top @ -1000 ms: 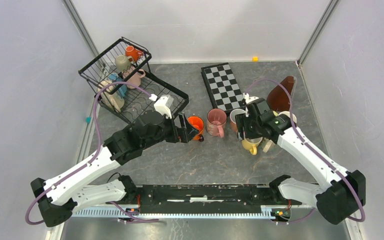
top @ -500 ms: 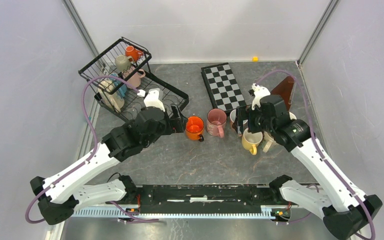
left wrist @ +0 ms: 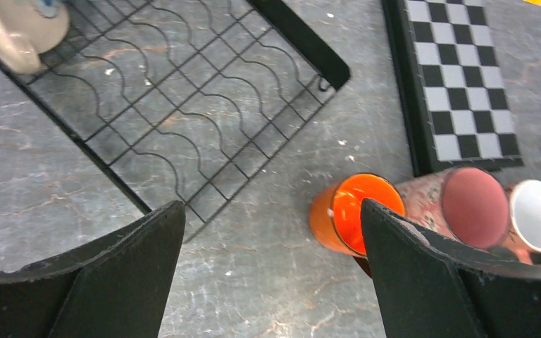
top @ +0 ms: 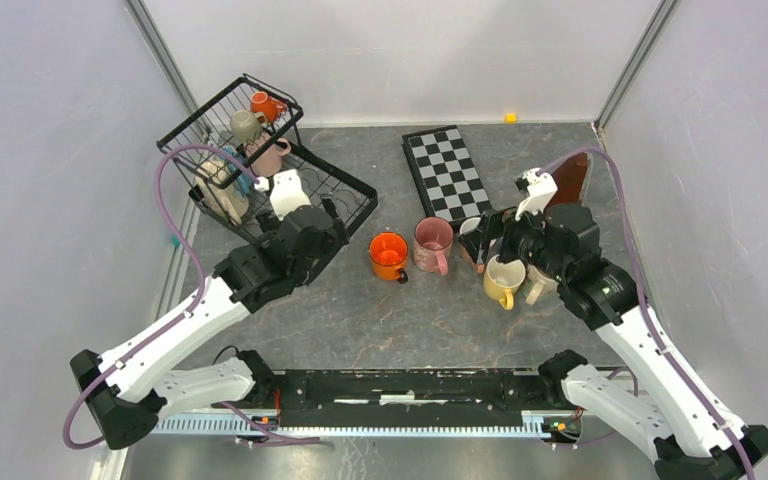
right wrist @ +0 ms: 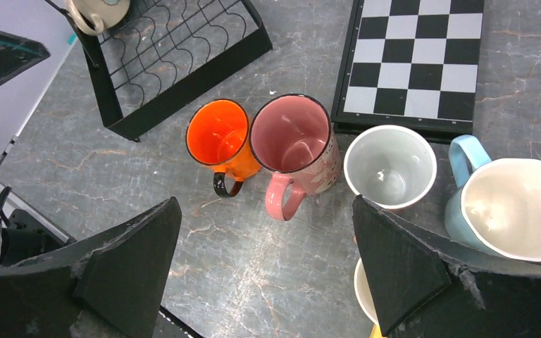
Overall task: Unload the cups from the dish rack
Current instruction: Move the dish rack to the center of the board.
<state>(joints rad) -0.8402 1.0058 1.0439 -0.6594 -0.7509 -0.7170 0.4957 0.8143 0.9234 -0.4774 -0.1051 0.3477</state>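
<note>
Dish rack (top: 312, 205): upper left of the top view. Its long axis runs diagonally, with the basket end at upper left near the left wall (top: 60, 150) and the flat tray end at lower right.
Basket cups (top: 263, 104): orange, beige and pink, bunched in the taller part; which way they tilt cannot be told.
Cream cup (top: 222, 195): at the tray's left edge, next to a blue one.
Orange cup (right wrist: 218, 134): upright at frame centre, mouth up, black handle pointing to the bottom edge. It is near the rack's corner but apart from it.
Pink cup (right wrist: 292, 137): upright, its rim close to the orange one, handle also pointing down-frame.
White cup (right wrist: 389, 165): upright, just beside the checkerboard (right wrist: 415, 56).
Light blue cup (right wrist: 507, 204): at the right edge, handle towards upper left.
Yellow cup (top: 501, 283): lower right of the row.
Left gripper (left wrist: 269, 211): claws spread wide with nothing between them, over the tray's lower right corner.
Right gripper (right wrist: 265, 204): claws spread wide and holding nothing, above the row.
Open room: bare table (top: 360, 320) shows between the row and the arm bases.
</note>
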